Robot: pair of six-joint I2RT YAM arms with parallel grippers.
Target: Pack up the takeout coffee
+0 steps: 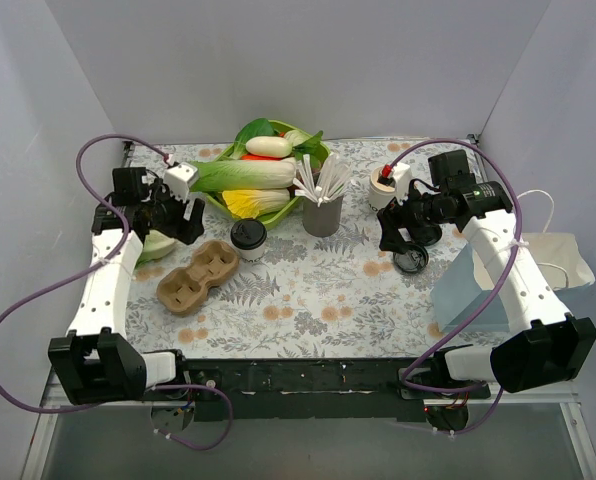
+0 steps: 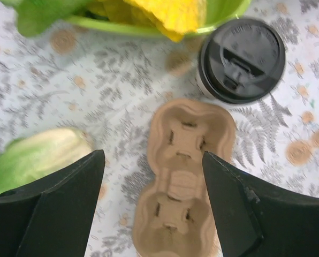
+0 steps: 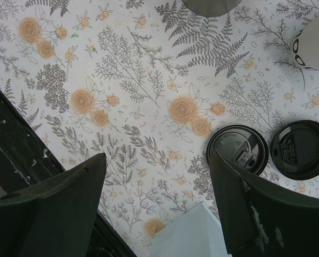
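**Inspector:** Report both claws and the position of the coffee.

**Operator:** I see the left gripper (image 2: pixel 153 160) spread wide with nothing between its fingers, hanging above the cardboard carrier (image 2: pixel 183 176). The right gripper (image 3: pixel 157 160) is spread too and carries nothing. It hovers over bare cloth near two loose lids (image 3: pixel 237 150). The lidded cup (image 2: pixel 240 59) stands upright just beside the carrier's far end, in front of the green bowl (image 2: pixel 149 28). I cannot tell whether cup and carrier touch.

**Inspector:** What is the step in hand, and how do you do it properly?

**Operator:** In my judgement it is reaching for the cardboard carrier. I would centre the left fingers on the carrier's side wall, since gripping it near a corner could twist it. I would close gently so the carrier is not crushed, and keep it level with its wells facing up.
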